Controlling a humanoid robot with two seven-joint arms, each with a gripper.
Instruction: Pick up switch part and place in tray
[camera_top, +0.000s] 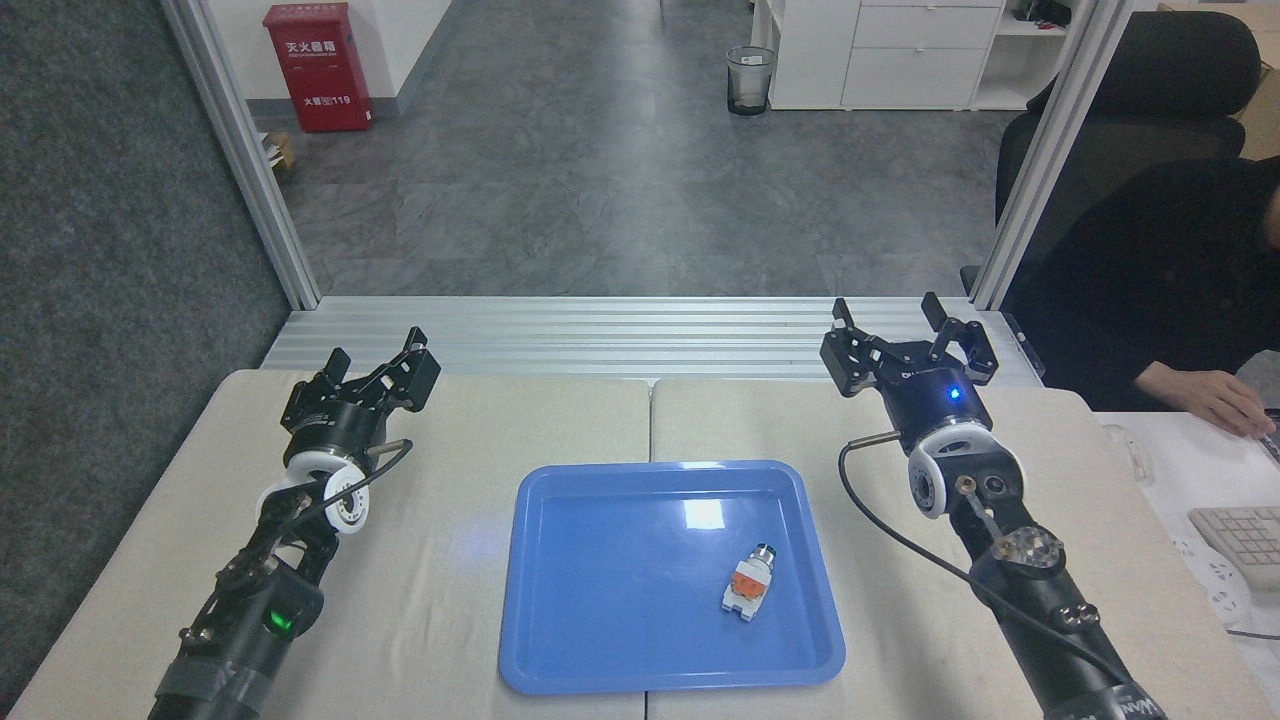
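Observation:
The switch part (748, 584), a white block with an orange middle and a silver-grey cap, lies inside the blue tray (560, 640), toward its right side. My right gripper (908, 325) is open and holds nothing, raised over the table's far right edge, well behind and to the right of the tray. My left gripper (378, 360) is open over the far left corner of the table, away from the tray, with nothing between its fingers.
A person in black sits at the right with a hand (1210, 392) near a keyboard (1240, 540) on a white desk. Aluminium rails (640, 335) run along the table's far edge. A seam (650, 420) splits the beige tabletop.

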